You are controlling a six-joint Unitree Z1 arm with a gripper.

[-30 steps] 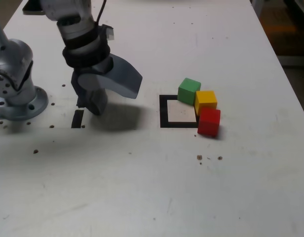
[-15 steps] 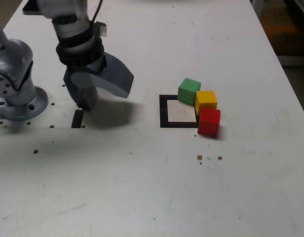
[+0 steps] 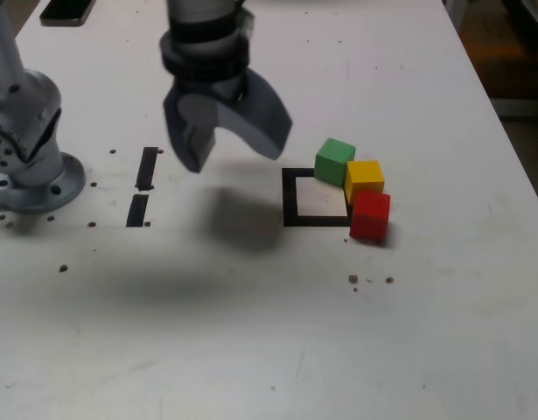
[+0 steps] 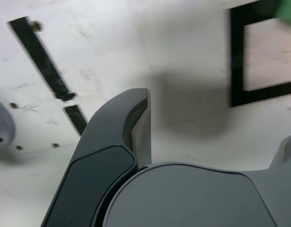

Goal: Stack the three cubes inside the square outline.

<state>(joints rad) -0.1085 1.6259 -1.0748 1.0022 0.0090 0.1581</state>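
- Green cube (image 3: 335,161): set on the far right corner of the square outline (image 3: 290,199), exterior view.
- Yellow cube (image 3: 364,181): touching the green one, at the outline's right edge.
- Red cube (image 3: 370,216): nearest, by the near right corner.
- All upright, unstacked; white centre left bare.

Exterior view overlooks table (image 3: 251,332); wrist view looks down close.

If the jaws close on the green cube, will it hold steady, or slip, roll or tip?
The green cube looks rigid with flat faces, so it should probably sit steady rather than roll. It seems small and likely light, so a nudge could slide it on the smooth table. It appears to touch the yellow cube, which may shift too.
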